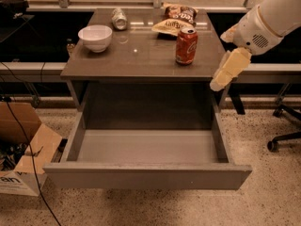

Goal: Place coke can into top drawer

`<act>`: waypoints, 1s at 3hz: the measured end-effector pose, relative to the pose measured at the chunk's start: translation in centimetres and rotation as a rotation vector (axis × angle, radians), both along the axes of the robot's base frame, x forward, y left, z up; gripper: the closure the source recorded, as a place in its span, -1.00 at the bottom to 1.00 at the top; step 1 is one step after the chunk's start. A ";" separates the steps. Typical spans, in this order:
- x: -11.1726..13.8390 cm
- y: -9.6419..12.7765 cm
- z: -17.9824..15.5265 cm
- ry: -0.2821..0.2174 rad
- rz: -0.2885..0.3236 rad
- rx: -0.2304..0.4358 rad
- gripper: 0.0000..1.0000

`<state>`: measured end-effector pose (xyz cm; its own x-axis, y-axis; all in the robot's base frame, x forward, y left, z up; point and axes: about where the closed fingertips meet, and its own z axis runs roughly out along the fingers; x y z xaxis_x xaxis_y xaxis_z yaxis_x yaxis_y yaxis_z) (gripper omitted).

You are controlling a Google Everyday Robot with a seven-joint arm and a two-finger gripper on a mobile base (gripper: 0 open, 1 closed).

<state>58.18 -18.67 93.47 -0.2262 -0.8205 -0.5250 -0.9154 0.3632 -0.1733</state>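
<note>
Opening done: top drawer (146,175) pulled far out below the cabinet top (141,62), grey inside showing, nothing lying in it. Not yet grasped, lifted or placed: coke can (186,46), upright on the right half of that top, back from the front edge, touching none of the things around it. Off the right front corner of the cabinet, lower than the can and well to its right: gripper (224,76), cream-coloured, angled down and leftward, touching neither can nor drawer (carrying no can, plainly; impossible to tell from here whether open or clenched). Left to do, as a judgement: reach in over the top, close on the can, carry it forward past the edge, lower it into the drawer, let go. So, early in the task, with the whole pick and place ahead. On the same surface: white bowl (95,36) at the left, silver can (119,19) at the back, chip bags (178,20) just behind the coke can, possibly two of them overlapping. Smooth grey top, faintly glossy, with small bright reflections. Around it: pale speckled floor (277,192), open cardboard box (26,140) and dark cables (21,126) at the left, wheeled chair base (284,138) at the right.
</note>
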 end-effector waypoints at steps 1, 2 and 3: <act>0.0 0.0 0.0 0.000 0.000 0.000 -1.00; 0.9 1.0 -0.1 -0.039 -0.026 0.037 -1.00; 4.5 2.9 0.0 -0.105 -0.061 0.122 -1.00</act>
